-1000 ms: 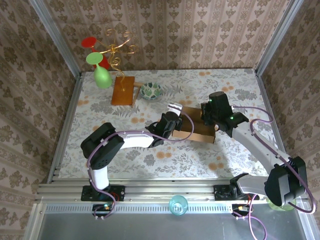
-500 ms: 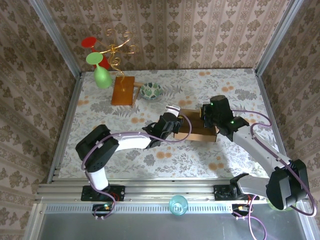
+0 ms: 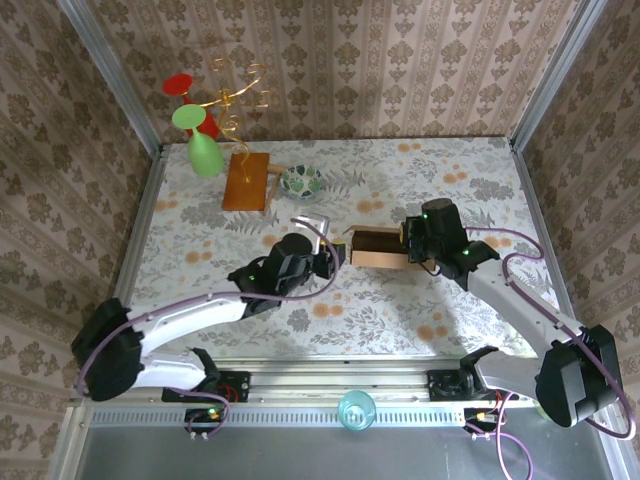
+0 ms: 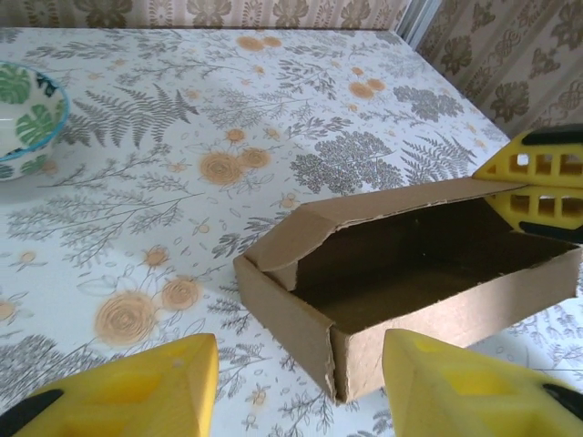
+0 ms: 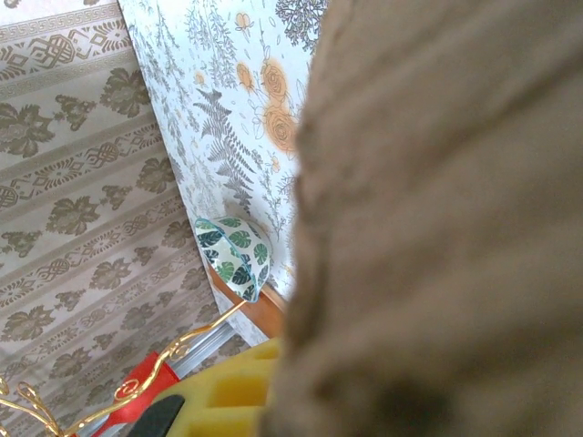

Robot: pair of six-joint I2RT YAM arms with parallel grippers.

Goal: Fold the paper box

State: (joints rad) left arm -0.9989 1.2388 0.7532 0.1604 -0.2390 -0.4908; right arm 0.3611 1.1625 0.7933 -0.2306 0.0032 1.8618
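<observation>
The paper box lay near the middle of the flowered table, open side up, one long flap leaning inward over its hollow. The right gripper was pressed together on the box's right end; from the left wrist its yellow fingers were seen pinching the cardboard wall there. The left gripper stood just beside the box's left end, jaws spread and holding nothing, the near corner of the box lying ahead between its fingers. A leaf-patterned bowl sat well apart, beside a wooden board.
</observation>
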